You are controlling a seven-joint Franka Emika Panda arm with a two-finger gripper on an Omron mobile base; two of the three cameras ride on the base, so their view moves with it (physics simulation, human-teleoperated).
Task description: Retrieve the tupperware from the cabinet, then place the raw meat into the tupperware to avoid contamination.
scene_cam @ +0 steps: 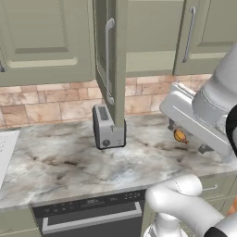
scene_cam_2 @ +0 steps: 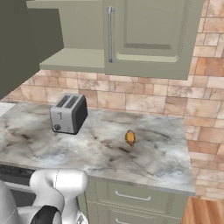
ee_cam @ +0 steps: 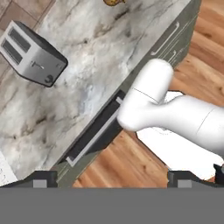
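A: How far along? The cabinet (scene_cam: 111,60) has a door swung open; the raw meat (scene_cam_2: 130,138) lies on the counter (scene_cam_2: 105,148), right of the toaster (scene_cam_2: 68,113).

B: Tupperware not yet retrieved, probably; gripper (ee_cam: 111,177) spread wide, holding nothing.

The open cabinet (scene_cam: 111,60) door hides the toaster's (scene_cam: 107,127) right side in the left base view. The raw meat (ee_cam: 114,2) is cut off by the hand view's top edge. The cabinet's inside is partly in sight.
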